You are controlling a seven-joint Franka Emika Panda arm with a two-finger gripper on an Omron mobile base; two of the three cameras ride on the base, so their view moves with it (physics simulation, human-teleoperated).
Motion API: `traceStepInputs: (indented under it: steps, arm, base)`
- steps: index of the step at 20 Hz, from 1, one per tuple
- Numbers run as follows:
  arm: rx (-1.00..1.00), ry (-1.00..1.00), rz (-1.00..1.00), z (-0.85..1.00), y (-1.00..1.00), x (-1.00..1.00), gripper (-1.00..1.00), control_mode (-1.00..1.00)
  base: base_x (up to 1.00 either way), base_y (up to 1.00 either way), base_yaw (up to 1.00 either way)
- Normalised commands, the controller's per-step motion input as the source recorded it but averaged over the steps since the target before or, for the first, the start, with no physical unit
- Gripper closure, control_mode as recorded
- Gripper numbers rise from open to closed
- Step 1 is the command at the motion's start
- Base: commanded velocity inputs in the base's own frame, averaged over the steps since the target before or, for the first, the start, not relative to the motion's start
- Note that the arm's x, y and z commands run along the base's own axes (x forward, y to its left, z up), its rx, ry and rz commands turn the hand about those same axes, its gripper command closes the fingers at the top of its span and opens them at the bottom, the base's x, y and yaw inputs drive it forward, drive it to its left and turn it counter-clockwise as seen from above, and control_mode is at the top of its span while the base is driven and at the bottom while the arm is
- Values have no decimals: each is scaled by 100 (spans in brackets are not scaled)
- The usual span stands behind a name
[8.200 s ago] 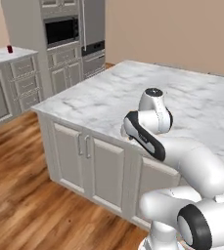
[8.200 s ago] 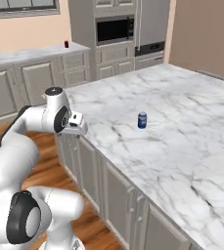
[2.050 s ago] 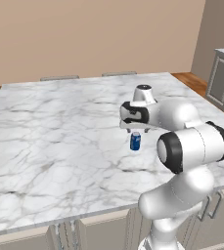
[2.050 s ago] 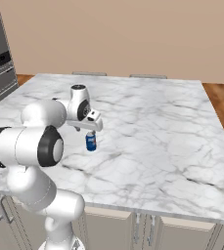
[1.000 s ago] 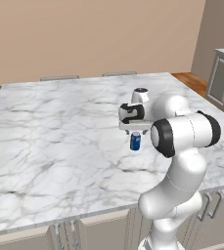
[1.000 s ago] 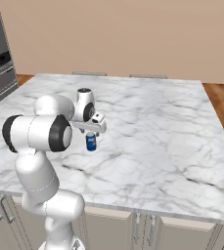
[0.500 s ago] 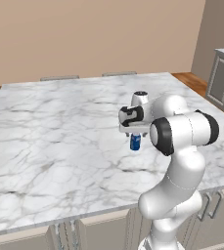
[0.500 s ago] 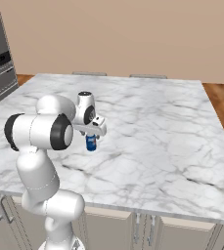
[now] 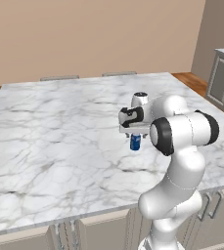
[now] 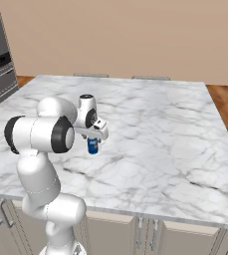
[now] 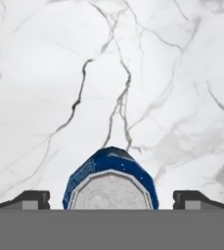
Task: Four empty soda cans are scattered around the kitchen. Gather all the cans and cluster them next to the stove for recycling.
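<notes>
- Tool (image 11: 111, 199) is spread wide, holding nothing; it hangs straight above the small blue soda can with a silvery top (image 11: 110, 181), one dark fingertip (image 11: 29, 199) on either side of it, neither touching.
- Can (image 9: 135, 141) sits directly beneath the tool on the white grey-veined marble surface (image 9: 59, 127), roughly mid-slab, well in from every edge.
- Orientation: can stands upright, long axis vertical, silvery top facing up at the tool, in line with its approach.
- Risk 1: can looks light and empty; if one finger meets it first on closing, it likely skids or tips on the slick marble.
- Risk 2: closing too high catches only the rim, so the can may pop out; tool probably needs to drop lower first.
- Risk 3: descending too far drives the fingertips into the surface.
- Risk 4: hard squeeze could dent thin walls.
</notes>
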Motion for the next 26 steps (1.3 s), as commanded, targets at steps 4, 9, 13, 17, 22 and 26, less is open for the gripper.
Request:
traceStepInputs:
  steps: [4,9,13,17,22,26]
  arm:
    - [0,0,-3,-6,0,0,-100,-100]
    - [0,0,-1,-13,0,0,-100,-100]
    - [0,4,0,-13,1,0,100,-100]
    - [0,0,0,-1,0,0,100,-100]
    - [0,-1,5,5,-3,-7,100,-100]
    - [0,0,10,26,-7,-13,100,-100]
  base:
    - [0,0,0]
    - [0,0,0]
    - [0,0,0]
    - [0,0,0]
    - [0,0,0]
    - [0,0,0]
